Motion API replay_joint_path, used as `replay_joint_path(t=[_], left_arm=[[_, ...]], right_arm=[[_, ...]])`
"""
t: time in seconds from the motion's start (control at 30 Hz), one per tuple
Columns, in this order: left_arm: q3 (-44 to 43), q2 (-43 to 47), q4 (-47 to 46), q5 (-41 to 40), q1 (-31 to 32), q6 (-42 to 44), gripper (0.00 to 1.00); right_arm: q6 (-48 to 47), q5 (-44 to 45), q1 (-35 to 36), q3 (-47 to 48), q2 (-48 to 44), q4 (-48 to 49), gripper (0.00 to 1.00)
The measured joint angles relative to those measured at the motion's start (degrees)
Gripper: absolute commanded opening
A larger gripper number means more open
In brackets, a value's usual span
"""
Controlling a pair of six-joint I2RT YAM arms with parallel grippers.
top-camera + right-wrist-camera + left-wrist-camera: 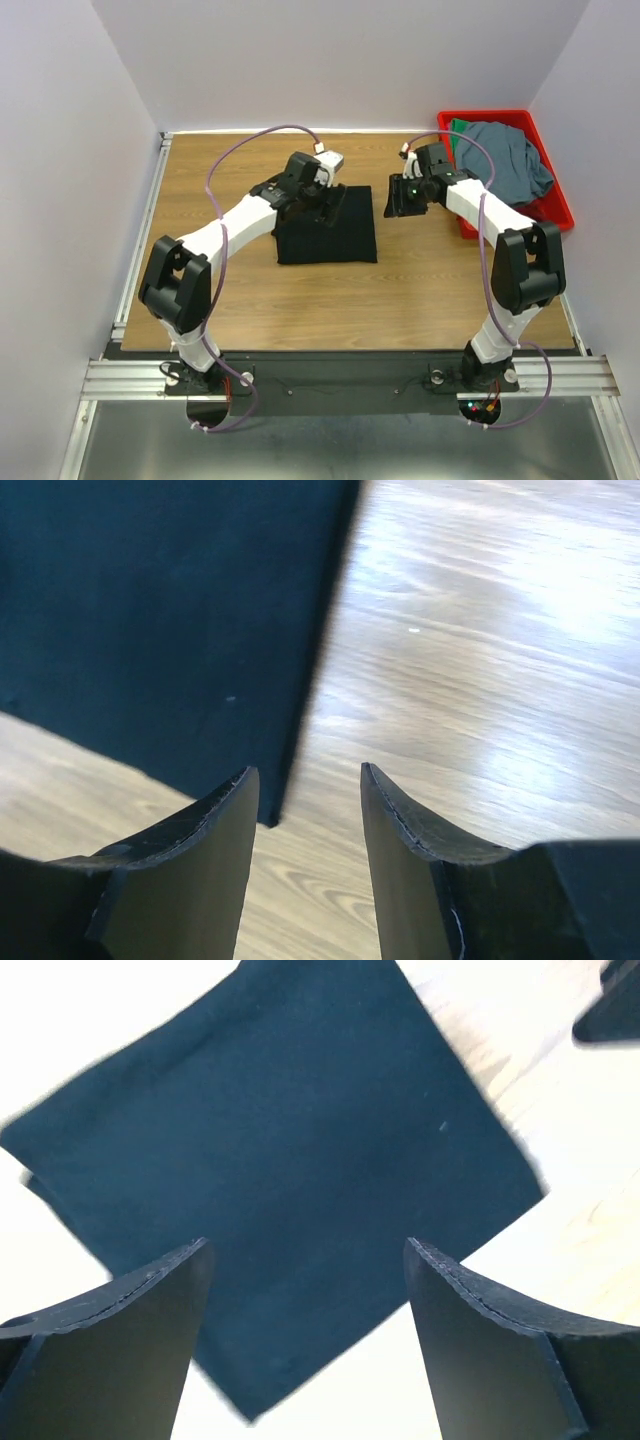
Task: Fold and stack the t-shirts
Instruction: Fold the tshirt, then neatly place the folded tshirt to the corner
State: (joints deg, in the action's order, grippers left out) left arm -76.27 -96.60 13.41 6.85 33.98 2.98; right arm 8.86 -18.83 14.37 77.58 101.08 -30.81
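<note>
Left pincer (308, 1250): fingers spread wide with nothing between them; on my screen it hangs over the far middle part of the black t-shirt (328, 225).
Right pincer (308, 770): fingers parted, holding nothing; it hovers over bare wood just beside the black t-shirt's right edge, with one corner of the cloth close to its left finger.
Black t-shirt, lie: folded into a flat, nearly square pad, lying mid-table between the two arms.
Grey-blue t-shirt (510, 160): crumpled in the red bin (560, 205), heaped above the rim.
Green t-shirt (458, 128): I see only a sliver, at the bin's far left corner, tucked beside the grey-blue one.
Red bin, place: at the far right corner of the table (250, 300), close to the right wall.
Table, surface: brown wood grain; it glares nearly white in both wrist views.
Aluminium rail (340, 375): runs along the near edge and carries both arm bases; a metal strip also edges the left side.
Walls (350, 60): plain and pale, closing in on the left, the right and the far side.
Cables (255, 140): purple, one looping along each arm.
</note>
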Motion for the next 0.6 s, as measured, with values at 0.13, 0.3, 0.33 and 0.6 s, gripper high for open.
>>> replay_joint_path(t=[0.13,0.3,0.33,0.6], left_arm=[[-1.3,-1.7,1.7,-5.7,3.0,-9.7,0.94],[-9.2,-10.3,4.3,-11.8,7.8,-16.5,0.95],[-10.3,-11.9,4.4,-12.4,8.4,-17.2,0.96],[-12.0,-23.2,4.9,-14.7,8.1,-21.4,0.97]], right_arm=[[0.0,4.0,-0.2,0.0,0.0,0.0,0.51],[0.0,7.5,-1.5,0.0,0.0,0.0,0.52],[0.0,8.0,-2.1,0.0,0.0,0.0,0.52],[-0.1,10.4,-6.1,-0.7,-0.8,-0.1,0.52]])
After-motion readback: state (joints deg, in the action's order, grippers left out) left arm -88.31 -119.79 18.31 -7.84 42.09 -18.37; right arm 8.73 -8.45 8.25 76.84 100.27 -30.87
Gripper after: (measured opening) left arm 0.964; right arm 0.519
